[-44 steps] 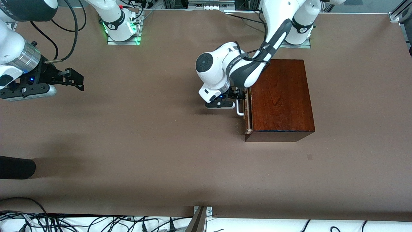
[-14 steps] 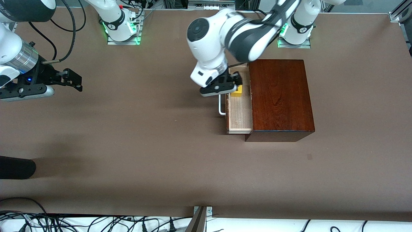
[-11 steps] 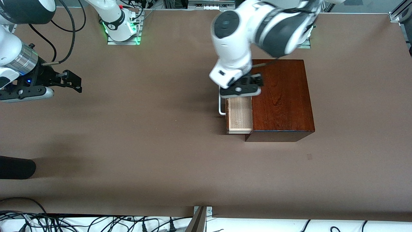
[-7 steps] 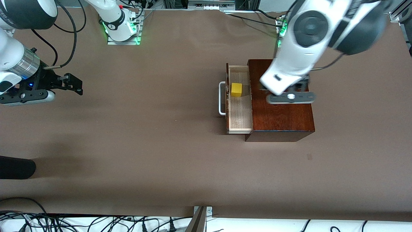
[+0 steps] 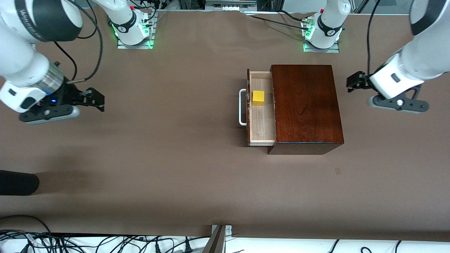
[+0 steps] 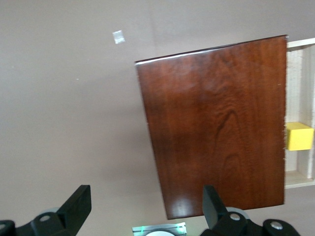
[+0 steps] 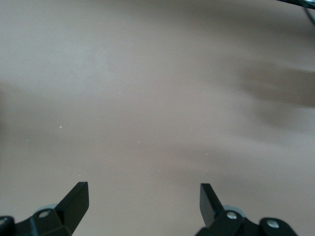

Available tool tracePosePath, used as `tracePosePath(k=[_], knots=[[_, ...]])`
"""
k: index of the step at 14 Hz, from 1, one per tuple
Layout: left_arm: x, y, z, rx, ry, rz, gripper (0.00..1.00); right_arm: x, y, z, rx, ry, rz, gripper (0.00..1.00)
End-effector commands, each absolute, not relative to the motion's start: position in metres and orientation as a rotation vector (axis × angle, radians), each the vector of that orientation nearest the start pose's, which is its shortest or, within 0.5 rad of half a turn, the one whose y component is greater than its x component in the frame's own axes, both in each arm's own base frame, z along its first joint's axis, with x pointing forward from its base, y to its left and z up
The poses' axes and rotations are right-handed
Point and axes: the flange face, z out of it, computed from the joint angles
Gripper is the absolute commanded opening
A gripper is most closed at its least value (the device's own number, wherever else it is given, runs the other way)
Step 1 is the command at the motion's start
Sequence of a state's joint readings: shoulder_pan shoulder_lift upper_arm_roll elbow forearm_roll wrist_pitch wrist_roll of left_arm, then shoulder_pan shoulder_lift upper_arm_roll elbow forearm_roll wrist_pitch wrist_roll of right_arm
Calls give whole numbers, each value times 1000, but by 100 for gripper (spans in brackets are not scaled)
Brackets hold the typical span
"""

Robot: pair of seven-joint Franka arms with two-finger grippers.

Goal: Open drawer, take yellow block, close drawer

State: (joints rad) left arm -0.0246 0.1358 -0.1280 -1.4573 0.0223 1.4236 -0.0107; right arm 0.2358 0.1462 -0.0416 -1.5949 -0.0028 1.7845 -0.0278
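**Drawer open, block not yet taken**

Front view: the pale light-wood drawer [image 5: 262,117] with its white U-shaped bar handle [image 5: 242,107] stands pulled out of the glossy dark mahogany box [image 5: 306,105], so I judge the first step done. The small bright yellow cube [image 5: 258,98] lies inside the drawer, close to the handle side; taking it and closing the drawer remain. The left gripper [image 5: 353,83] hangs over the brown table [image 5: 168,158] at the left arm's end, beside the box. The right gripper [image 5: 93,100] hangs over bare table at the right arm's end. Count: one box, one drawer, one cube, two grippers.

Left wrist view: the fingers [image 6: 78,204] are spread wide and hold nothing; box and cube [image 6: 299,136] show past them.

Right wrist view: the fingers [image 7: 74,199] are wide apart, empty, with only table below.
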Motion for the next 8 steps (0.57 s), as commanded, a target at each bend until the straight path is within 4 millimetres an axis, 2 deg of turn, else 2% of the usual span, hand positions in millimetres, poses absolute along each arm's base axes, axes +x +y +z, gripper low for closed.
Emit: tracePosePath(k=[1, 2, 3, 6, 8], knots=[[531, -52, 578, -3204, 162, 58, 100, 583, 168, 549, -3105, -509, 13, 100], [528, -50, 577, -3205, 153, 3, 100, 574, 198, 550, -3084, -603, 0, 100], [528, -49, 573, -3205, 150, 10, 100, 560, 239, 550, -3061, -725, -8, 100], [526, -53, 573, -3192, 122, 63, 100, 536, 311, 538, -2993, -900, -36, 100], [531, -51, 579, -3142, 135, 56, 100, 519, 352, 520, -2929, -1083, -6, 100]])
